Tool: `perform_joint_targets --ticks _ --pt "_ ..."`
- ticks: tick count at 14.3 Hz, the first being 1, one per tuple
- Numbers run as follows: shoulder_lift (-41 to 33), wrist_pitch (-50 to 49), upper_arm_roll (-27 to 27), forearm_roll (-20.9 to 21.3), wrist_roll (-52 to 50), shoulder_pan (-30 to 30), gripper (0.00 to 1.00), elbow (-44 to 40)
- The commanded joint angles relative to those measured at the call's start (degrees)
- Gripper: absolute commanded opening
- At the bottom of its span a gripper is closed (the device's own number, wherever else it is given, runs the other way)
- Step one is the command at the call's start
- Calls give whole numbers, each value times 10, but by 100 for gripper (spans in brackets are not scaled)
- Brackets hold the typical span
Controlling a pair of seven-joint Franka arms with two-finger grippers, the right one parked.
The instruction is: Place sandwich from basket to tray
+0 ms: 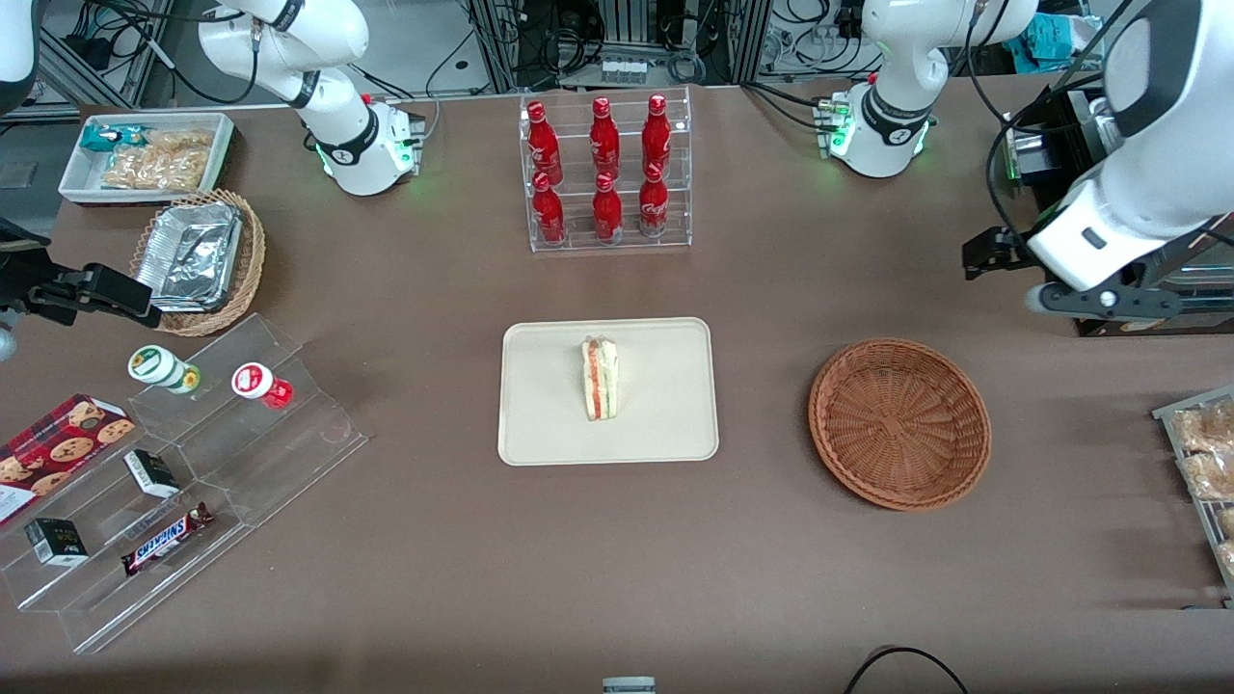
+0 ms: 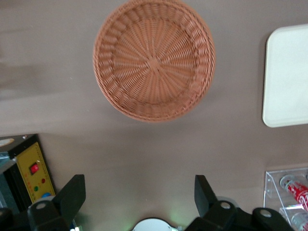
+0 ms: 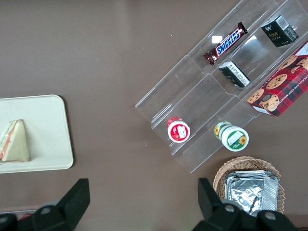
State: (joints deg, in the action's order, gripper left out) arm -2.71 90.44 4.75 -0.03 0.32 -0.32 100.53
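The sandwich (image 1: 600,378), a pale wedge with red and green filling along its edge, stands on the cream tray (image 1: 540,424) at the table's middle. It also shows in the right wrist view as the sandwich (image 3: 14,142) on the tray (image 3: 48,125). The reddish-brown wicker basket (image 1: 899,422) sits empty beside the tray, toward the working arm's end. My gripper (image 1: 993,255) hangs high above the table, farther from the front camera than the basket. In the left wrist view the gripper (image 2: 139,192) is open and holds nothing, with the basket (image 2: 154,60) and a tray corner (image 2: 288,77) below.
A clear rack of red bottles (image 1: 607,173) stands farther back than the tray. Toward the parked arm's end are a stepped acrylic stand (image 1: 193,463) with snacks, a tan basket of foil containers (image 1: 198,260) and a white bin (image 1: 145,154). Snack packets (image 1: 1205,463) lie at the working arm's end.
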Motion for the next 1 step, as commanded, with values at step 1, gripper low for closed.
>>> perform_joint_targets --ticks 1 --pt "-5 18 -19 -7 15 5 100 -8"
